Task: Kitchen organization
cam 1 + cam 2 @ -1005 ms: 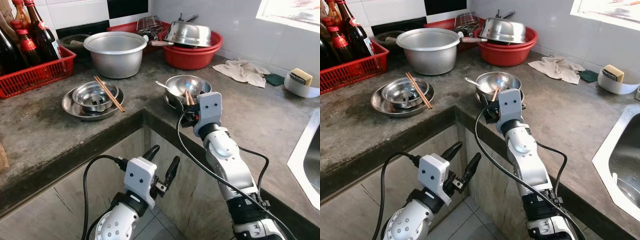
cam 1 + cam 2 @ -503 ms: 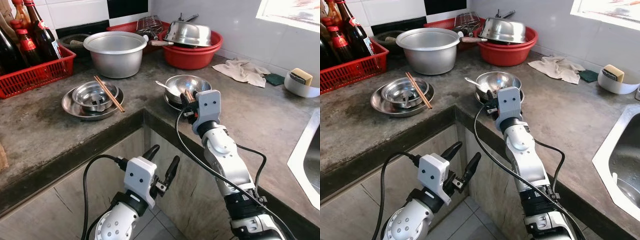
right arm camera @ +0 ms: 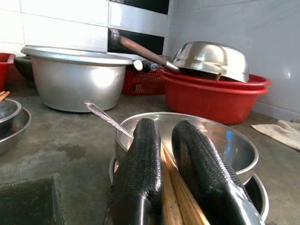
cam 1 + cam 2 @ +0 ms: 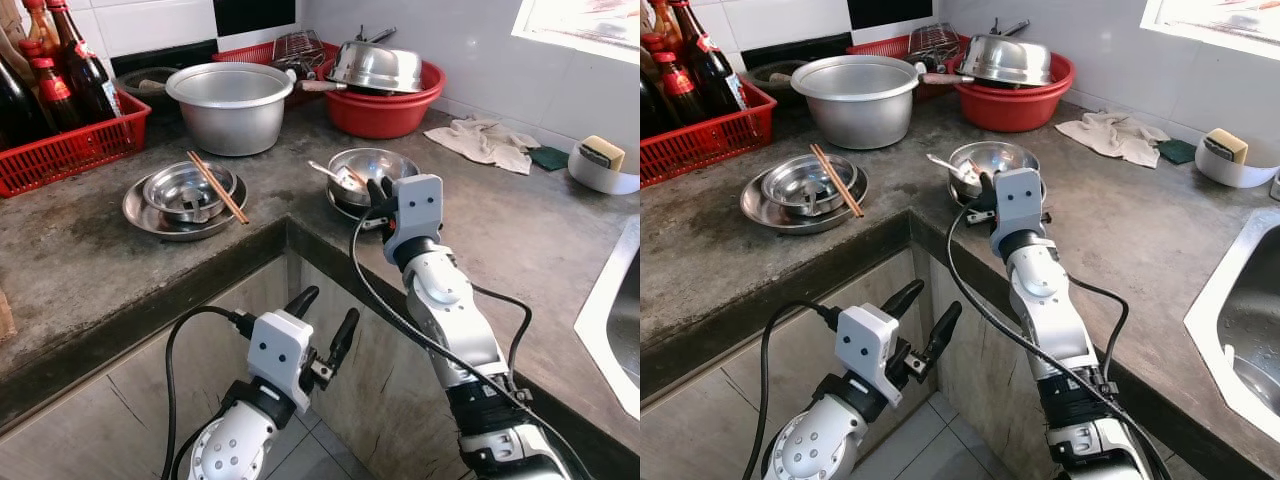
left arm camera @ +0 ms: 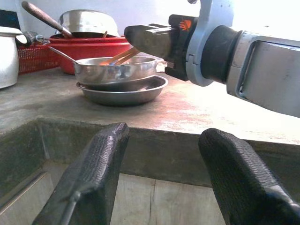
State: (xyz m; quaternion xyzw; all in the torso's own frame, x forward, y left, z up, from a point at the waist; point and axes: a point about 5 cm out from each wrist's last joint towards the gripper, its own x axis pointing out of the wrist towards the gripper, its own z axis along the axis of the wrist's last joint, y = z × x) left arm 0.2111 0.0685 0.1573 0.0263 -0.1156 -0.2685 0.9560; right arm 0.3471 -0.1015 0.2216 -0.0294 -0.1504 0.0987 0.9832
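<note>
We see the right arm [image 4: 450,330] stretched forward and up over the worktop [image 4: 90,250] edge, wrist raised. The right gripper [image 3: 171,164] has its jaws closed on a pair of chopsticks [image 3: 176,194]. The left arm [image 4: 235,440] is held low in front of the worktop front, left gripper [image 4: 322,320] pointing forward, jaws spread apart and holding nothing.

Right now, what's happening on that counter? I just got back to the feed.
The right pincer is at the steel bowl on the counter's corner, shut on the wooden chopsticks resting in it. A spoon also sits in that bowl, which stands on a plate. The left pincer hangs open below the counter edge, holding nothing. A second pair of chopsticks lies across the other bowl and plate further left, untouched.
</note>
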